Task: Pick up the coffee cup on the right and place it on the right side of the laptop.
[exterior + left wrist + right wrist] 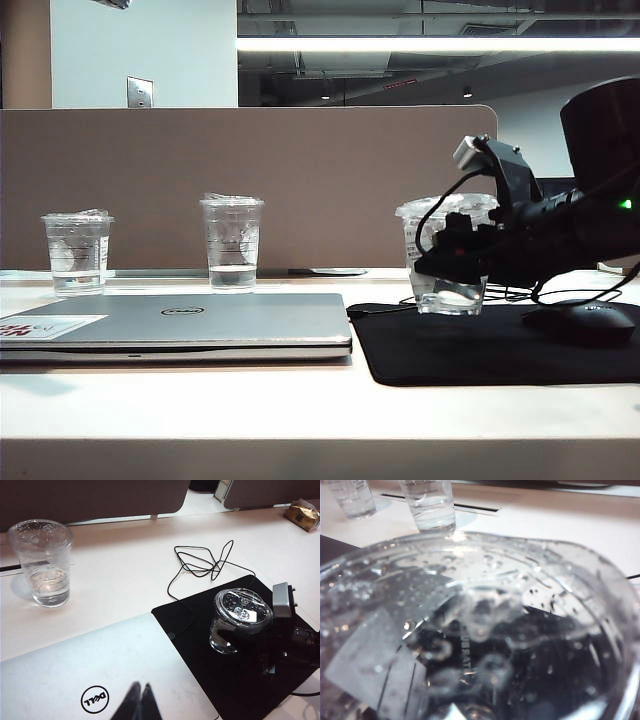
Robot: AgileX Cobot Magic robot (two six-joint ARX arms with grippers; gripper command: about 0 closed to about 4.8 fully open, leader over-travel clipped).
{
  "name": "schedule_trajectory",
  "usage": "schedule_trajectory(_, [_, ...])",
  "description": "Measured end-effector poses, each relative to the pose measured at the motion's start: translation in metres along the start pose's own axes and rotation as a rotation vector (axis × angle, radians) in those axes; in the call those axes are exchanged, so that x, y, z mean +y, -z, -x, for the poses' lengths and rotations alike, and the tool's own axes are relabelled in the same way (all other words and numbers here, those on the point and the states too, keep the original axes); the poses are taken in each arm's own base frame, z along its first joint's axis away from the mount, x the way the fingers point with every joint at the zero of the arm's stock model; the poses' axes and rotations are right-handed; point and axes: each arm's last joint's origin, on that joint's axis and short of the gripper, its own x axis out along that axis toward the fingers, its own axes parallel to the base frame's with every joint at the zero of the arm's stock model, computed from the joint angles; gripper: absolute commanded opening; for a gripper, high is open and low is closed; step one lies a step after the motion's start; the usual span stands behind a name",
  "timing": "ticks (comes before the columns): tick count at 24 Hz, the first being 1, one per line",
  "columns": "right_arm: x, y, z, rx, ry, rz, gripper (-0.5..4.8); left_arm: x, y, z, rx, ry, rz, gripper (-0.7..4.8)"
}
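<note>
The coffee cup (441, 214) is a short clear cup with crinkled film on top. It is over the back of the black mouse mat (480, 350), right of the laptop (200, 320). My right gripper (455, 256) is shut on the cup's side at mid-height. In the left wrist view the coffee cup (243, 607) leans a little, and I cannot tell whether its base touches the mat. It fills the right wrist view (485, 630), hiding the fingers. My left gripper (140, 694) hangs shut and empty above the silver laptop lid (75, 675), near the logo.
Two other clear cups with water (77, 252) (232, 243) stand behind the laptop, in front of the brown divider (300, 170). A black mouse (585, 320) lies on the mat's right end. Its thin cable (200, 562) loops on the white table behind the mat.
</note>
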Motion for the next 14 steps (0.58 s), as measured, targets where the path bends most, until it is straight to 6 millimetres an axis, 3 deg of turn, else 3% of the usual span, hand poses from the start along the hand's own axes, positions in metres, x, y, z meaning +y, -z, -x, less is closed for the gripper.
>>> schedule_trajectory(14, [0.0002, 0.0113, -0.0046, 0.0, -0.055, 0.0, 2.24, -0.0001, 0.0, 0.0, 0.0, 0.0, 0.0, -0.05])
